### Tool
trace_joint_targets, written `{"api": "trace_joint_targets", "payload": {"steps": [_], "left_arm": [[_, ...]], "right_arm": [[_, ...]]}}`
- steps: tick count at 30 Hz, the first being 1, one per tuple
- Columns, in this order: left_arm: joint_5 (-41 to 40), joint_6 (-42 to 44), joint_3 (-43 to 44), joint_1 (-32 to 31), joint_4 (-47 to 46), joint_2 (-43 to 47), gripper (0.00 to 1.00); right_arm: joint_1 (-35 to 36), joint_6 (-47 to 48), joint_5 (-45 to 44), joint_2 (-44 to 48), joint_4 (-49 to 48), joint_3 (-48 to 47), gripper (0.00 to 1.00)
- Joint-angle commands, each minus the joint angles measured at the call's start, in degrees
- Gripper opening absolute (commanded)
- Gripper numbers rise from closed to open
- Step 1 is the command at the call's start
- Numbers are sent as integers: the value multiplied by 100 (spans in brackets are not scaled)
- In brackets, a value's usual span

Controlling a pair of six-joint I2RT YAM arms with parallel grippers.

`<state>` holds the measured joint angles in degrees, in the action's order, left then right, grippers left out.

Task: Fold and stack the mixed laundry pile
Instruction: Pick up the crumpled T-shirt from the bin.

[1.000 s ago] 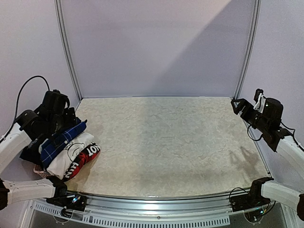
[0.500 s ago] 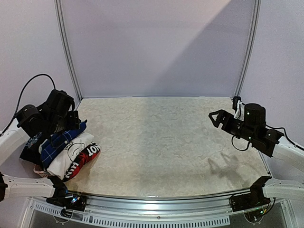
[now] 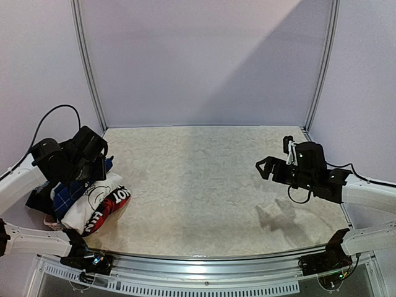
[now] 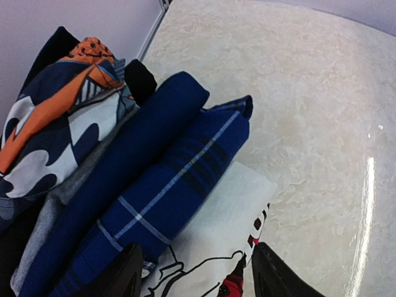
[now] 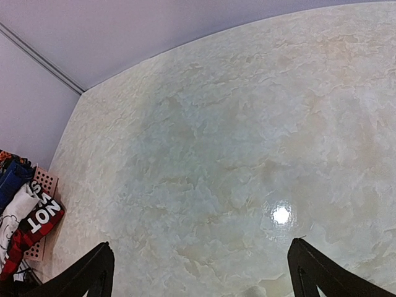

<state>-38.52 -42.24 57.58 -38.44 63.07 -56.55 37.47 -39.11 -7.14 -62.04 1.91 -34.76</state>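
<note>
Both arms have shifted over the last second. The right claw (image 3: 267,168) has swung in from the right edge of the tabletop (image 3: 210,204) toward the middle, while the left claw (image 4: 197,247) has come down and forward over the mixed laundry pile (image 3: 86,198), its fingers drawing closer together.

At the left claw, the two fingers stand apart with nothing pinched. They straddle the near edge of the white printed T-shirt (image 4: 216,229), just beside the blue plaid piece (image 4: 173,185). Beyond those lie a rolled navy piece (image 4: 136,142) and an orange-patterned one (image 4: 68,111). A red-black piece with white lettering (image 3: 114,204) sits at the pile's tabletop side. The whole pile sits bunched at the left edge, close to the near-left corner, over a small pinkish basket (image 5: 43,182).

The right claw is spread wide and holds nothing. It hangs above bare tabletop right of centre, well apart from the clothes.

By my reading the task is at its start: nothing is laid out or folded, and the step in hand is picking the first garment off the pile. The next move calls for the left claw to close on a single layer, likely the T-shirt edge or the plaid, and lift it clear without dragging its neighbours. It should then carry it to the open middle, where the right claw can take a second corner.
</note>
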Motion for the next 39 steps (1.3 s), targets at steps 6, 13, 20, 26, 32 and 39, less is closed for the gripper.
{"api": "trace_joint_targets", "payload": {"steps": [6, 13, 20, 26, 32, 39], "left_arm": [[471, -247, -459, -561, -16, -458, 62], [245, -409, -549, -639, 39, -990, 66], [-212, -759, -564, -632, 297, -1313, 62], [-515, -1021, -479, -587, 554, -1821, 56], [-836, -1127, -352, -569, 650, -2143, 0], [-1269, -1200, 411, -619, 1399, -1770, 0]], "right_arm": [[86, 127, -60, -98, -141, 190, 99], [82, 128, 103, -200, -145, 250, 99], [86, 132, 234, -284, -309, 229, 99], [92, 151, 208, -354, -362, 239, 99], [85, 165, 256, -547, -389, 179, 99], [90, 143, 268, -599, -376, 153, 99]]}}
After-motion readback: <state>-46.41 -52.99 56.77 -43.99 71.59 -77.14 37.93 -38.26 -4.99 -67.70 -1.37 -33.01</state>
